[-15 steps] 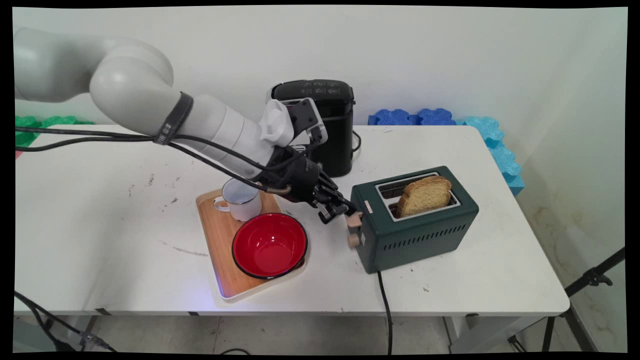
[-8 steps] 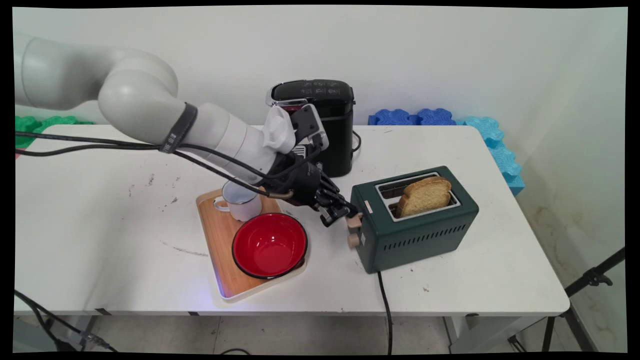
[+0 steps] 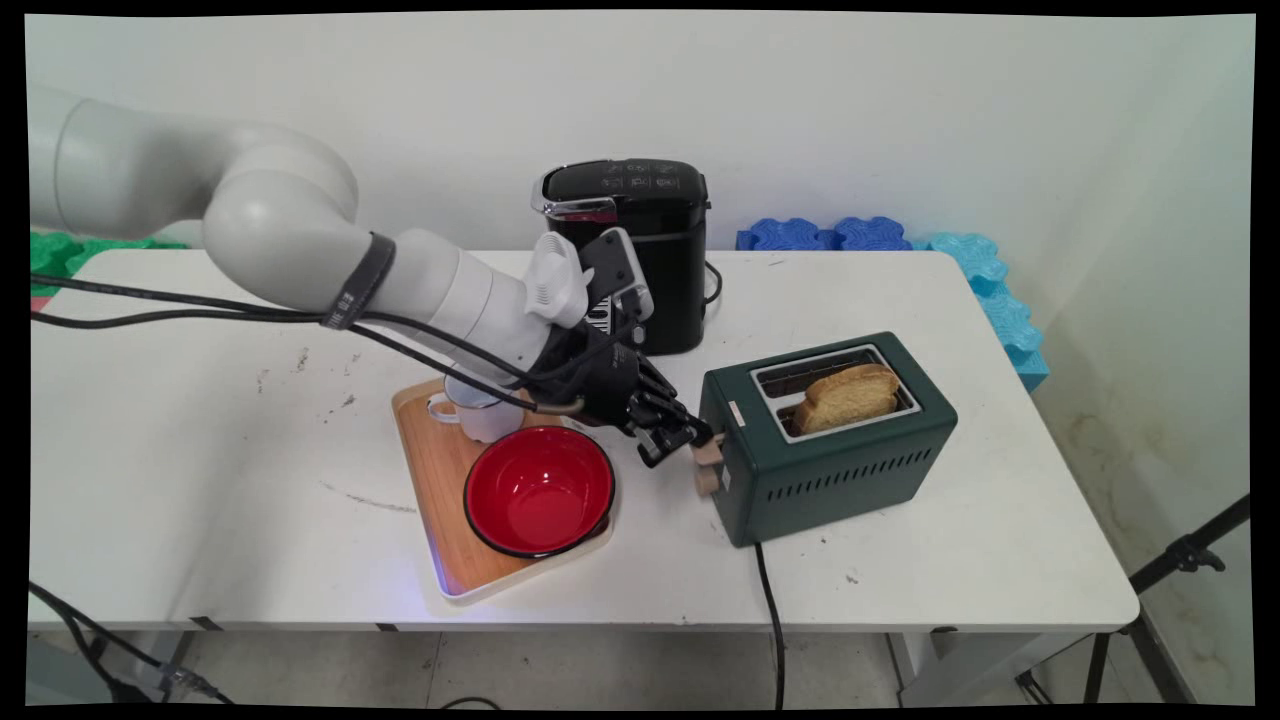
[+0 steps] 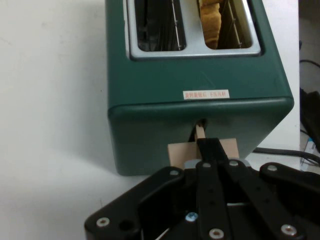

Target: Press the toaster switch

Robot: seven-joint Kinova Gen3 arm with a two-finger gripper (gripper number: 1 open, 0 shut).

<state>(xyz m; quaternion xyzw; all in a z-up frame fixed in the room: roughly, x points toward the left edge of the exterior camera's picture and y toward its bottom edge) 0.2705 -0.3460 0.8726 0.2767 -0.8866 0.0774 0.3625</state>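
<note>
A pale wall is standing behind the white surface [image 3: 900,300], with blue foam pieces [image 3: 880,235] lying along its far edge. I am reaching in from the left, and my end effector [image 3: 690,440] is pressing on top of the tan lever [image 3: 708,453] at the near end of the dark green toaster [image 3: 830,460]. In the hand view my fingers [image 4: 212,150] are lying together, clenched, on the lever's [image 4: 202,149] flat tab, right where it is coming out of the slot in the toaster's [image 4: 195,115] end wall. A slice of bread [image 3: 850,392] is sitting low in the near slot, its top sticking out above the rim. Just left of my wrist, a wooden tray [image 3: 440,500] is carrying a red bowl [image 3: 538,490] and a white mug [image 3: 480,415]. A black coffee machine [image 3: 640,240] is standing behind my arm.
</note>
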